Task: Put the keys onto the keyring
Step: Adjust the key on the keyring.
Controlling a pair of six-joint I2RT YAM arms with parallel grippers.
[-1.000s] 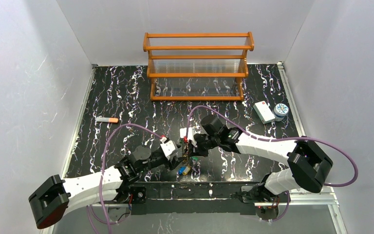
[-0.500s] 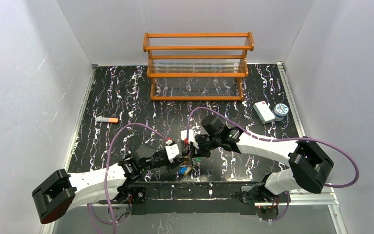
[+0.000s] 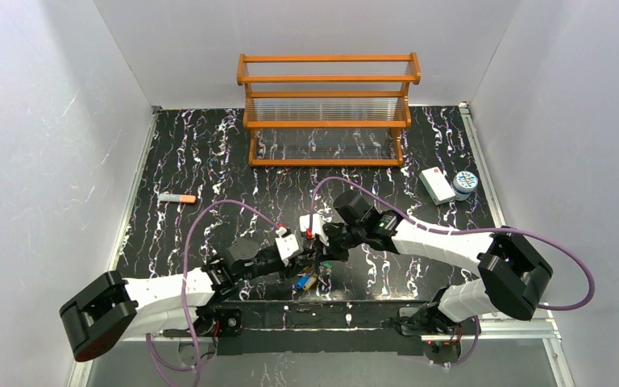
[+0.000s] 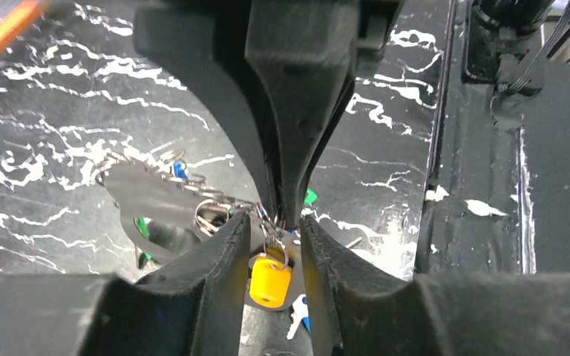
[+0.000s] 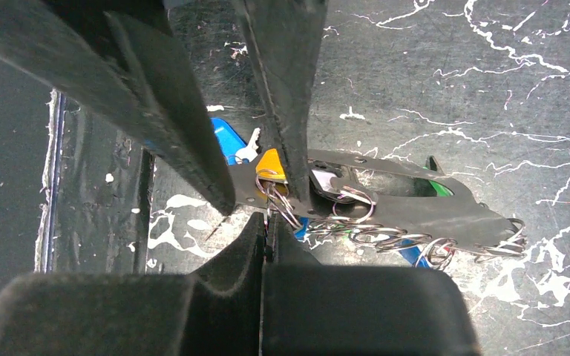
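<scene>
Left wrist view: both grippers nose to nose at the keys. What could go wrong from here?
1. Finger clash: the right gripper pinches the small rings right between the tips of the left gripper. Any drift could jam them together.
2. The yellow key sits between the left fingers, but whether it is gripped is unclear. It may twist or slip out.
3. The rings are bunched along the keyring, so a pull could snag neighbouring ones.
</scene>
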